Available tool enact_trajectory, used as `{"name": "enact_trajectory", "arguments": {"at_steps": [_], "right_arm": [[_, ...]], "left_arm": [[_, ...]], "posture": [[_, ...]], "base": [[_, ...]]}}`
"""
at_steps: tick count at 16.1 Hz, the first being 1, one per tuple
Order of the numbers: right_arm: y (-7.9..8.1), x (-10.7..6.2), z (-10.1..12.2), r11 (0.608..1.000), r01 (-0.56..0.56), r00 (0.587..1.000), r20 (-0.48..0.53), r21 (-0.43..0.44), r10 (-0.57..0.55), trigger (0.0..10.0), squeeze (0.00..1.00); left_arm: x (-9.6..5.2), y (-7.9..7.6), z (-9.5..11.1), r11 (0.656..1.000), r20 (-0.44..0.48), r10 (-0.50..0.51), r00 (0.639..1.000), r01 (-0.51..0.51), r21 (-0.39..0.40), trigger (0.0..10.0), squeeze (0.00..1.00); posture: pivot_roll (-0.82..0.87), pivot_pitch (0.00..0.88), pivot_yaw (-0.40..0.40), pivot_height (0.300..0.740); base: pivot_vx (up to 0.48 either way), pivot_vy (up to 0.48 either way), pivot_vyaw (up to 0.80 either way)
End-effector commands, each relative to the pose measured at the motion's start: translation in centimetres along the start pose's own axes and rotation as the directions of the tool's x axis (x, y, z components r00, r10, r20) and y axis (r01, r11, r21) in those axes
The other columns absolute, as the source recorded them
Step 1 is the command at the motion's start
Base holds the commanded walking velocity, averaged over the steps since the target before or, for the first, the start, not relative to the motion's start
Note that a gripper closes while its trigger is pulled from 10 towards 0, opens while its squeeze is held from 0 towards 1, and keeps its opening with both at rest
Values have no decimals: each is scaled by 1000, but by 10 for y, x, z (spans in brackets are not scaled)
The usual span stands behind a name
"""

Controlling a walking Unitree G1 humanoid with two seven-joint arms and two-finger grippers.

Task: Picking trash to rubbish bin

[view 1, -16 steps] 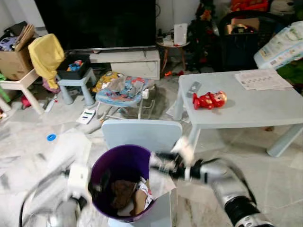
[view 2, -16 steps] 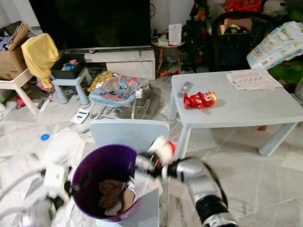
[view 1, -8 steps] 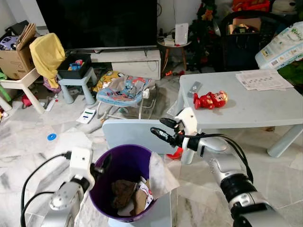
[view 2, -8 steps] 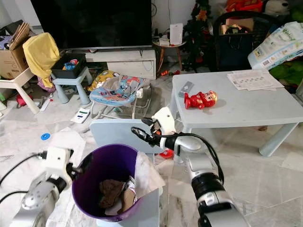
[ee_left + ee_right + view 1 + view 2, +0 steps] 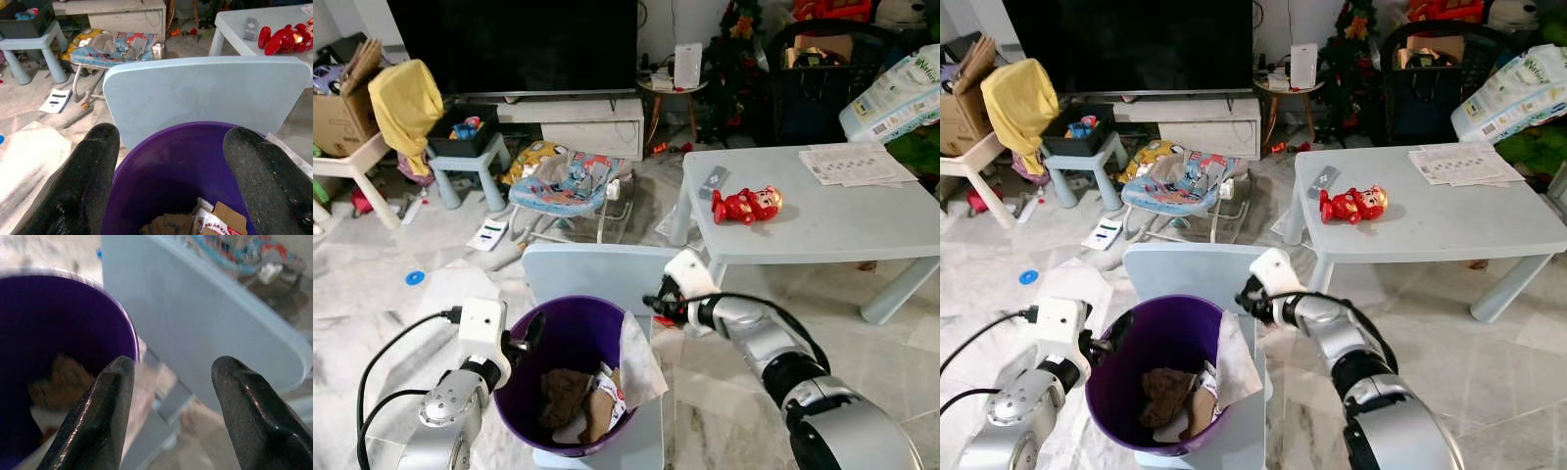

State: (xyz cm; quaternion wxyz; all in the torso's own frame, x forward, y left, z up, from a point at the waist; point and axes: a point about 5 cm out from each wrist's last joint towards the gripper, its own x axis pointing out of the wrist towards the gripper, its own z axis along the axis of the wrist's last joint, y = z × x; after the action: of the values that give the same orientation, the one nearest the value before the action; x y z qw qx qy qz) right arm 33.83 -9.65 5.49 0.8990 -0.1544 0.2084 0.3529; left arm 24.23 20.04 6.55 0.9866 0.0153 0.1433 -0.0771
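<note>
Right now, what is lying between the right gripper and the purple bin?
In the left eye view, a crumpled white paper draped over the purple bin rim lies between it and the right gripper, with nothing else there.

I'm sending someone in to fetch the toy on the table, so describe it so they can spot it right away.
Find the long pale blue table on the right side of the room. The toy lies on its left part, beside a small grey remote. It is the only bright red figure there; the papers farther right are white.
</note>
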Motion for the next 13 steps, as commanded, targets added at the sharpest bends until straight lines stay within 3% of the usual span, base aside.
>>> {"name": "enact_trajectory", "arguments": {"at_steps": [1, 3, 4, 5, 6, 7, 9, 13], "right_arm": [[2, 2, -5, 1000, 8, 998, -69, -29, -10, 10000, 0], [8, 3, -19, 999, 16, 987, -158, -36, -21, 10000, 0], [11, 3, -24, 999, 9, 982, -186, -38, -16, 10000, 0], [14, 4, -28, 1000, -2, 979, -203, -30, -4, 10000, 0], [16, 4, -29, 1000, -6, 978, -209, -27, 0, 10000, 0], [21, 4, -35, 999, -28, 969, -246, -22, 22, 10000, 0], [28, 5, -41, 998, -62, 956, -290, -19, 54, 10000, 0], [37, 9, -39, 996, -84, 946, -317, -33, 69, 10000, 0]], "left_arm": [[-6, 0, -3, 1000, -21, 11, 1000, -11, -6, 10000, 0], [-14, -8, -15, 999, -78, -47, 996, 45, -22, 10000, 0], [-17, -10, -19, 998, -94, -66, 993, 64, -26, 10000, 125], [-18, -13, -22, 997, -108, -79, 991, 77, -21, 10000, 596], [-18, -14, -23, 997, -114, -82, 990, 80, -17, 10000, 596], [-19, -15, -23, 997, -122, -83, 989, 81, -21, 10000, 0], [-22, -19, -21, 994, -141, -106, 984, 100, -46, 10000, 0], [-26, -22, -21, 991, -155, -135, 979, 133, -26, 10000, 0]], "posture": [[124, 52, -16, 740], [131, 58, -13, 740], [131, 60, -13, 740], [131, 64, -12, 740], [131, 64, -12, 740], [128, 74, -10, 740], [129, 88, -13, 740], [125, 132, -23, 740]], "base": [[0, 0, 0], [0, 0, 0], [0, 0, 0], [0, 0, 0], [0, 0, 0], [0, 0, 0], [0, 0, 0], [0, 0, 0]]}}
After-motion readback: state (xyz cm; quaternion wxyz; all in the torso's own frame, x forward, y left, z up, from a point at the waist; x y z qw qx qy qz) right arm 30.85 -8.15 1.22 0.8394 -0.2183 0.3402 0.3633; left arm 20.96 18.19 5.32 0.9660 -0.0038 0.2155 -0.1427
